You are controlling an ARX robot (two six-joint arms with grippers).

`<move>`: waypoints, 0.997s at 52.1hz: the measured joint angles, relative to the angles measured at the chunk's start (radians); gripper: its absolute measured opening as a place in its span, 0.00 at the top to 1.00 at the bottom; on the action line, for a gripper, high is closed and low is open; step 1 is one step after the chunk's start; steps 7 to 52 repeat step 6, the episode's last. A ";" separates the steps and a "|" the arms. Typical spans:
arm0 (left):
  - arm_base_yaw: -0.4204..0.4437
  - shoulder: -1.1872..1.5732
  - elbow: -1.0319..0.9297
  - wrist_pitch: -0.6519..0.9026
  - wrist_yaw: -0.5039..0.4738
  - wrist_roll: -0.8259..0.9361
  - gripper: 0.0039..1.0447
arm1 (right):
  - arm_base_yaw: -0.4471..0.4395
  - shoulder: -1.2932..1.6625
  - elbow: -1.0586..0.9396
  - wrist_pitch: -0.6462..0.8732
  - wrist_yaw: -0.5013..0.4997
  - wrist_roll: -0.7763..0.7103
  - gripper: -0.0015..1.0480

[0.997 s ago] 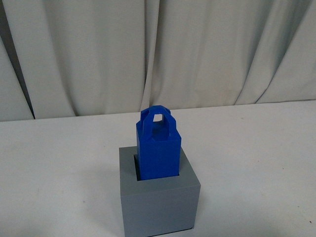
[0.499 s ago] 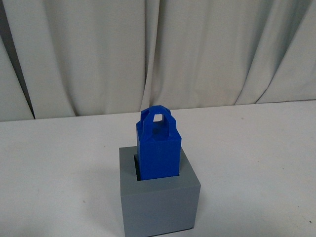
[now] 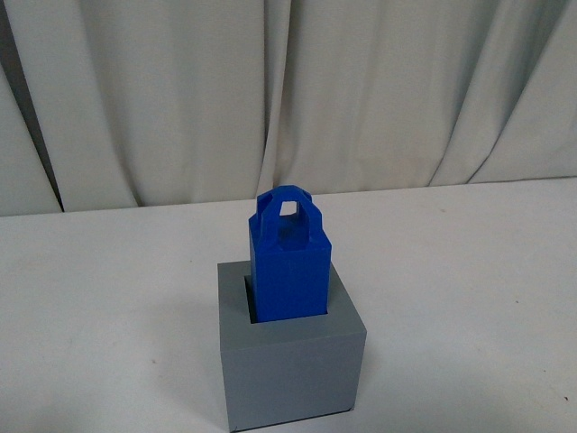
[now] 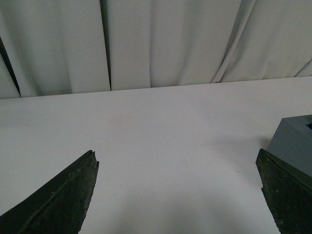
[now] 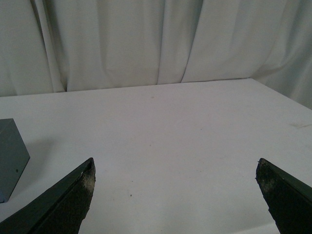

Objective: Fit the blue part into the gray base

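**Blue part seated in gray base, both tools spread wide**

Since the earlier frames the front view has shifted only a touch — the blue part (image 3: 288,263) and the gray base (image 3: 290,361) sit a shade higher in the picture, and their relation to each other is unchanged.

At the left, the left tool (image 4: 178,192) hangs over bare white surface (image 4: 161,126) with its two dark fingers (image 4: 58,204) far apart, holding nothing. In the left wrist view a corner of the gray base shows just beside one finger, though whether they touch cannot be told.

In the middle, seen from the front, the gray base stands close to the near edge of the surface, roughly midway between its left and right sides. The blue part stands upright in the square hole in the top of the base, its lower end sunk inside, its tapered top and arched loop handle rising clear above the rim. A thin dark gap shows along the left side of the hole.

At the right, the right tool (image 5: 175,190) is likewise spread wide and empty over open surface — the base's edge shows beside one finger (image 5: 61,207), apart from it. Pale curtains (image 3: 288,90) hang behind the far edge.
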 joint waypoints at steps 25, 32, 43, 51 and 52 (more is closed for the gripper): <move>0.000 0.000 0.000 0.000 0.000 0.000 0.06 | 0.000 0.000 0.000 0.000 0.000 0.000 0.07; 0.000 0.000 0.000 0.000 0.000 0.000 0.06 | 0.000 0.000 0.000 0.000 0.000 0.000 0.07; 0.000 0.000 0.000 0.000 0.000 0.000 0.06 | 0.000 0.000 0.000 0.000 0.000 0.000 0.07; 0.000 0.000 0.000 0.000 0.000 0.000 0.06 | 0.000 0.000 0.000 0.000 0.000 0.000 0.07; 0.000 0.000 0.000 0.000 0.000 0.000 0.06 | 0.000 0.000 0.000 0.000 0.000 0.000 0.07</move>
